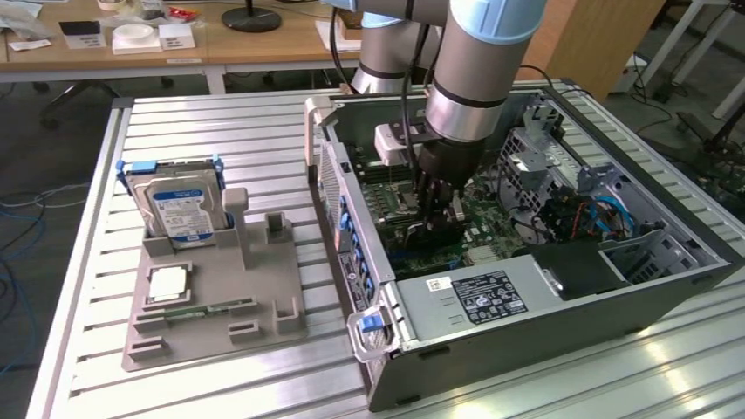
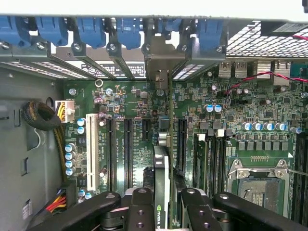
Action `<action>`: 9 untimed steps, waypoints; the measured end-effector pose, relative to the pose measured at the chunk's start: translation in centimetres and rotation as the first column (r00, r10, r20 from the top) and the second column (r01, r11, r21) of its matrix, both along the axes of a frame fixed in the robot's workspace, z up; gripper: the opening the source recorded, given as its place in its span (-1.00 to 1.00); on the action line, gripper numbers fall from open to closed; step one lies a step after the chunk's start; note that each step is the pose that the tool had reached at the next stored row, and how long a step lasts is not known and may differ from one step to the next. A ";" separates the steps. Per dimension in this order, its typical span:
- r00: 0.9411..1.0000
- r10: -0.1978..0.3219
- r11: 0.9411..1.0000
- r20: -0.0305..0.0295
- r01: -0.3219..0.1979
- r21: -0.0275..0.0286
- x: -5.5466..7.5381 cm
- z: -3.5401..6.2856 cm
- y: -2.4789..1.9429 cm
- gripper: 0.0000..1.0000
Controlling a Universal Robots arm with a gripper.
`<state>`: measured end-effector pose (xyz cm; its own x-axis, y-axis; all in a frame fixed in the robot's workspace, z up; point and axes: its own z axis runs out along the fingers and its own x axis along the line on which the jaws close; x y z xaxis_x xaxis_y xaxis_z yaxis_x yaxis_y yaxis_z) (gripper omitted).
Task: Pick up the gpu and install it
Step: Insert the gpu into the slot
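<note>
The gpu point(image 2: 162, 180) stands on edge on the green motherboard point(image 2: 134, 101) inside the open computer case point(image 1: 547, 336). Its silvery end bracket point(image 2: 159, 67) sits against the case's rear slot openings. My gripper point(image 2: 163, 204) straddles the card's near upper edge, with a black arm on each side of it. In the exterior view my gripper point(image 1: 440, 218) reaches straight down into the middle of the case, and the arm hides most of the card there.
Left of the case, a grey fixture point(image 1: 222, 292) holds a silver hard drive point(image 1: 177, 209), a square chip point(image 1: 167, 281) and a narrow green memory stick point(image 1: 192, 312). Beside the card lie empty slots point(image 2: 118, 149), an open CPU socket point(image 2: 257, 185) and a cable bundle point(image 2: 43, 115).
</note>
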<state>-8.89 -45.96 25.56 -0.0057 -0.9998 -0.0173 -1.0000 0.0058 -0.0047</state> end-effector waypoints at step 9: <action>1.000 0.000 1.000 0.000 0.000 0.001 -0.1 -0.10 0.00 -0.47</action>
<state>-9.00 -45.96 25.46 -0.0054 -0.9998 -0.0181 -1.0000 0.0055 -0.0051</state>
